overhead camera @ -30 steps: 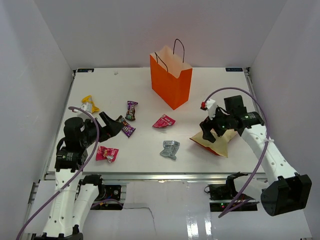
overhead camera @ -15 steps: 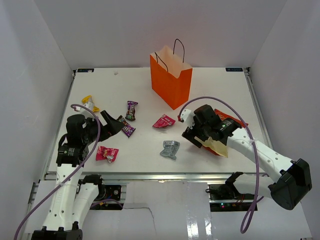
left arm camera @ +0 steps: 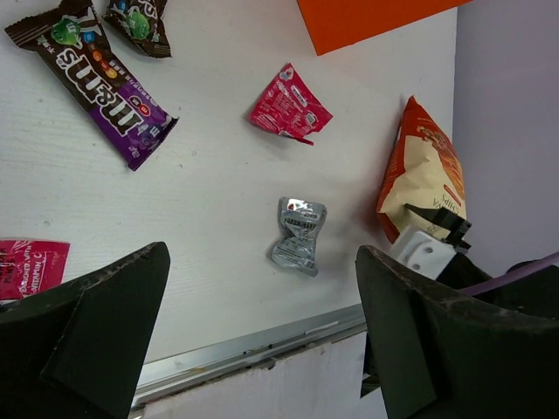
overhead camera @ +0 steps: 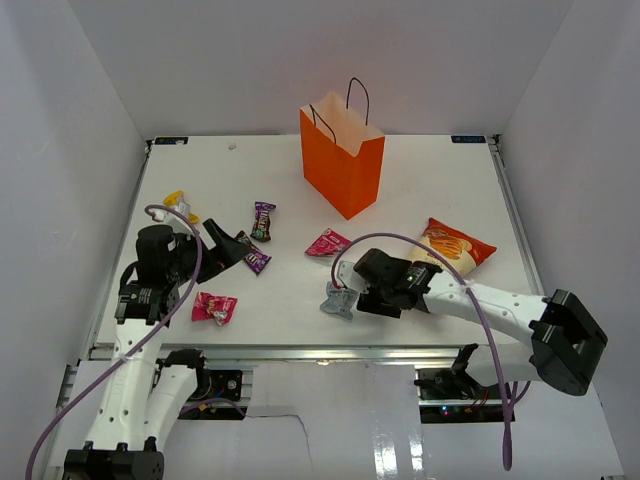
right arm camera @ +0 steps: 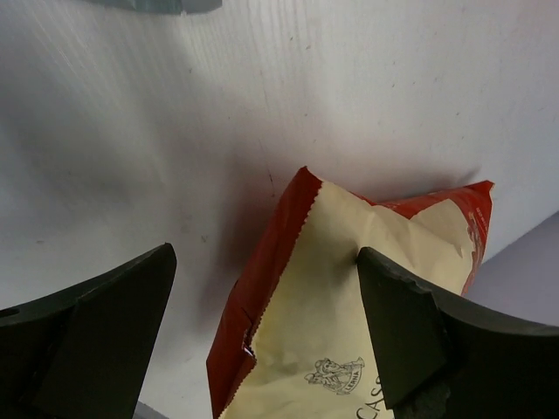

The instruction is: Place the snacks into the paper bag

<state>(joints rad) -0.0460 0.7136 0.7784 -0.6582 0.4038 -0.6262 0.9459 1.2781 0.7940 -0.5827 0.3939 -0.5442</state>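
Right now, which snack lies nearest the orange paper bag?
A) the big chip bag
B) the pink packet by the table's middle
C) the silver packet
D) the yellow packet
B: the pink packet lies just in front of the paper bag, and every other snack lies farther off.

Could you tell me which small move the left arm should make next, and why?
Probably lower the open, empty left gripper onto the long purple candy packet closest to it, which lies outside the upright orange paper bag.
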